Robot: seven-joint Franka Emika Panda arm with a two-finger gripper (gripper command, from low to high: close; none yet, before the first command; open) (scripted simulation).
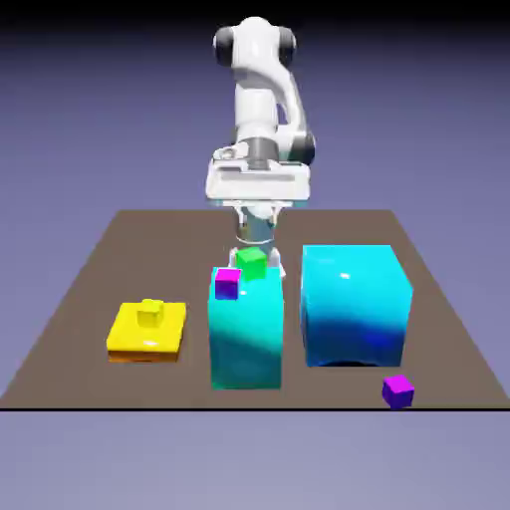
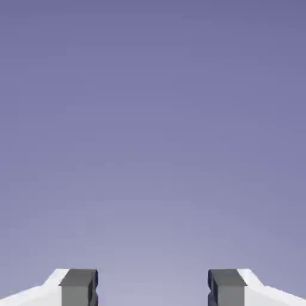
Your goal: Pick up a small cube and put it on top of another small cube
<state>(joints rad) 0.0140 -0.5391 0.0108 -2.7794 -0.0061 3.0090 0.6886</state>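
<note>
1. Here the arm [image 1: 261,110] stands folded near the table's [image 1: 90,269] middle, its hand held level above the far end of the tall cyan block [image 1: 245,334].
2. Gripper [image 2: 153,290]: in the hand view the two grey fingertips [image 2: 79,287] stand well apart at the bottom edge, with only plain blue-violet backdrop between them; the jaws are open and hold nothing.
3. Violet cube [image 1: 397,390]: it lies on the table near the front edge, toward the exterior view's right, just in front of the big cyan block's [image 1: 356,304] lower right corner and apart from it.
4. Green cube [image 1: 251,263]: it sits on top of the tall cyan block, at its far side, below the hand.
5. Magenta cube [image 1: 227,283]: it rests on the same block's top, at the near corner on the exterior view's left, just beside the green cube.
6. Yellow cube [image 1: 150,313]: it sits on a flat yellow slab [image 1: 146,334] at the exterior view's left, well apart from the cyan blocks.
7. The two cyan blocks stand side by side with a narrow gap between them.
</note>
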